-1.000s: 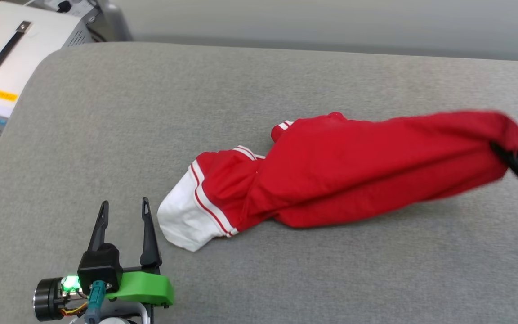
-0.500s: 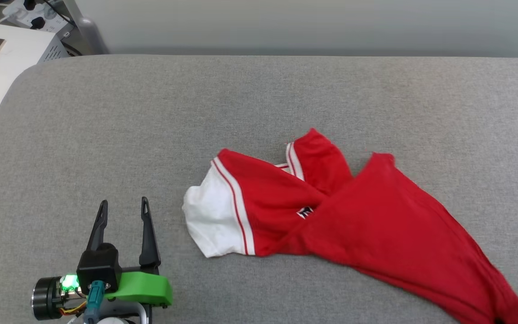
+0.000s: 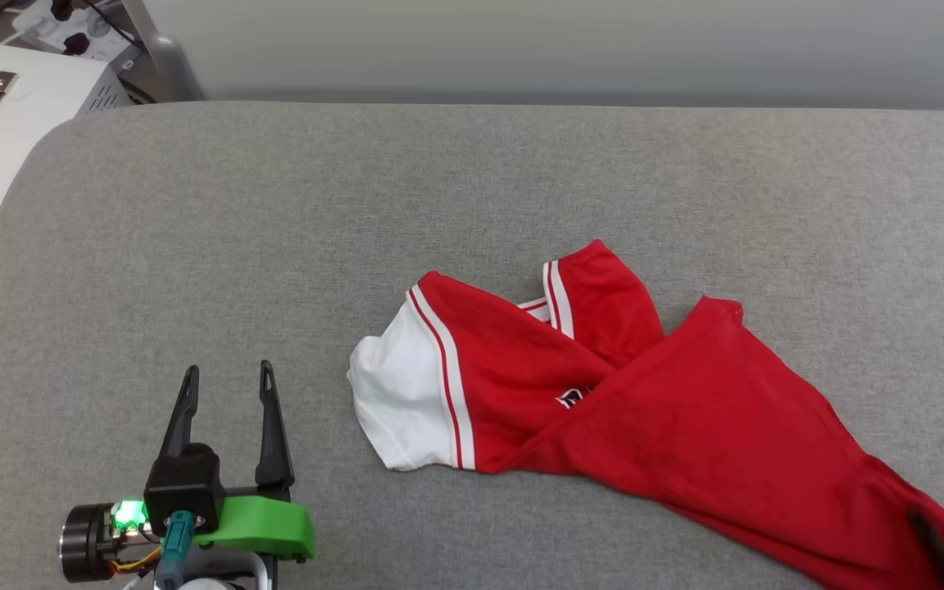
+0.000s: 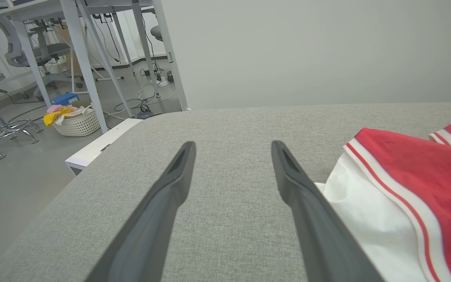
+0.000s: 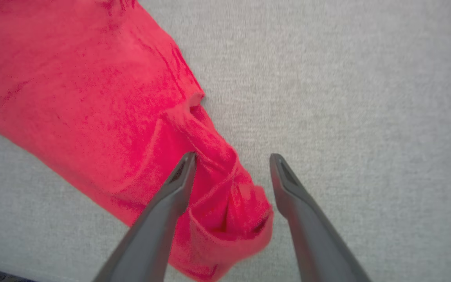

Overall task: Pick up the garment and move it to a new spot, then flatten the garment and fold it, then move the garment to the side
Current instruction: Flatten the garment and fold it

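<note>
The right gripper (image 3: 941, 515) has let go: a second ago it pinched the garment's (image 3: 644, 410) end up off the padding, and now the cloth is down and the two dark fingers stand well apart, holding nothing. In the right wrist view the bunched red hem (image 5: 225, 211) lies between the parted fingers of the right gripper (image 5: 231, 156), the left fingertip over the red cloth, the fingers pointing down at the grey surface (image 3: 275, 205).

The garment runs crumpled from mid-surface to the near right corner, its white sleeve (image 3: 394, 401) towards the left gripper (image 3: 227, 369). That one sits low at the near left, fingers forward, spread wide and empty, with the sleeve just beside its right finger.

The count: one garment, one white sleeve showing, two grippers, two fingers each.
</note>
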Controlling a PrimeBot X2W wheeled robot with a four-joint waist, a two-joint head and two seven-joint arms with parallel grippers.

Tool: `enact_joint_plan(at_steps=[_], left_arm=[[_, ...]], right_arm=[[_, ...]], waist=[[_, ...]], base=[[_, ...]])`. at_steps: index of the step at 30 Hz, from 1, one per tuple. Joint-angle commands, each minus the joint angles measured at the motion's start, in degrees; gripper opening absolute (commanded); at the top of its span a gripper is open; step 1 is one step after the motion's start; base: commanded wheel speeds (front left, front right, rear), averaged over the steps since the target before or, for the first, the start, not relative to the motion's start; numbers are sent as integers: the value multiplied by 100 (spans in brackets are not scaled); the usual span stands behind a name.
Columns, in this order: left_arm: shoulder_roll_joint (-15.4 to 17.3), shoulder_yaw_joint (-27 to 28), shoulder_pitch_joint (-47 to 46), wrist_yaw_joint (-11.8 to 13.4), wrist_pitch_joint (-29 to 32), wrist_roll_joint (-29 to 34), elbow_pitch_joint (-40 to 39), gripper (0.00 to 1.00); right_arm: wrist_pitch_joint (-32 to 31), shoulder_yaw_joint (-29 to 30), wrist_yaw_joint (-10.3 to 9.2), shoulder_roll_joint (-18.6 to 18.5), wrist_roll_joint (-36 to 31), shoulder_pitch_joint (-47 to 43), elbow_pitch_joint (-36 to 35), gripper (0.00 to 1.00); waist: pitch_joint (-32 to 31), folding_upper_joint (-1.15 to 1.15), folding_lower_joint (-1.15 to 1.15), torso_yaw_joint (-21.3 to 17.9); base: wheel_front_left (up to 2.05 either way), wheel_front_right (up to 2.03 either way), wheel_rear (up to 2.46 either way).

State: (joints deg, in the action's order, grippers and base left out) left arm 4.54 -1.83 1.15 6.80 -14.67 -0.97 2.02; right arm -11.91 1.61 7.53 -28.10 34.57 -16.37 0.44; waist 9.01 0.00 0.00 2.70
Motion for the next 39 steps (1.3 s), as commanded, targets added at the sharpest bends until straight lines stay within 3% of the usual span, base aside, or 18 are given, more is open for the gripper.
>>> enact_joint_plan(at_steps=[1, 7, 11, 14, 21, 28, 39], left_arm=[[44, -9, 24, -19, -33, 43, 3, 100], [59, -87, -42, -44, -33, 70, -39, 100], [50, -178, -171, -71, -33, 81, -70, 100], [36, -264, -313, -94, -33, 85, -84, 100], [-22, -490, -636, -97, -33, 78, -107, 100], [-89, -768, -973, -66, -33, 46, -162, 100], [-138, -939, -1159, 59, -33, -43, -184, 100]], right_arm=[[92, 159, -4, -31, -105, 220, -266, 100], [-54, 500, -4, -207, -372, 941, -1488, 100], [-416, 29, -4, -590, -482, 1886, -1828, 100], [-778, -701, -4, -883, -402, 2794, -1828, 100], [-2057, -2955, -4, -1473, 61, 4743, -1160, 100], [-3296, -4700, -4, -1399, 753, 6265, 117, 100], [-3214, -6394, -4, -1119, 1036, 6675, 1537, 100]], waist=[[-35, 0, 0, 12], [2, 0, 0, 138], [162, 0, 0, 275], [334, 0, 0, 410], [699, 0, 0, 744], [1098, 0, 0, 1091], [1399, 0, 0, 1296]], base=[[0, 0, 0], [0, 0, 0], [0, 0, 0], [0, 0, 0], [0, 0, 0], [0, 0, 0], [0, 0, 0]])
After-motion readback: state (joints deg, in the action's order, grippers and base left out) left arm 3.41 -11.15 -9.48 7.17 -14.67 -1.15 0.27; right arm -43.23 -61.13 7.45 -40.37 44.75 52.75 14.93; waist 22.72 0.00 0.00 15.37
